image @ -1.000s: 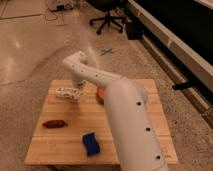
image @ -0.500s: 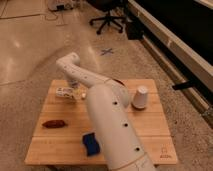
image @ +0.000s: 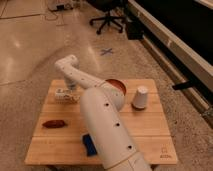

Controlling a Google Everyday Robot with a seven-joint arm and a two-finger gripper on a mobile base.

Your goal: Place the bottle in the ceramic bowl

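End effector (image: 70, 88) of the white arm (image: 107, 130) hangs at the far-left part of the wooden bench (image: 150, 135), directly over the bottle (image: 64, 95) and at least very close to it; whether it is apart, together or clamped on the bottle cannot be told. The arm rises from the near edge at 6 o'clock, crosses the middle of the bench, then bends back down toward 10 o'clock.

Nearest the camera, a blue block (image: 89, 146) lies by the near edge, partly hidden behind the arm. At 10 o'clock from it, a dark red oblong item (image: 53, 123) rests flat, well apart from everything else. Across the bench on the right side, a white cup (image: 140, 98) stands upside down.

The bottle lies on its side on the bench, outside the ceramic bowl (image: 116, 84), its long axis running from 9 to 3 o'clock across the picture; which end carries the cap cannot be made out. The bowl sits near the far edge, at 3 o'clock from the bottle, with the arm covering its left part, and the cup is just beside it at 4 o'clock.

Beyond the bench, a blue tape cross (image: 106, 51) marks the floor, and an office chair (image: 107, 19) stands farther back at 12 o'clock.
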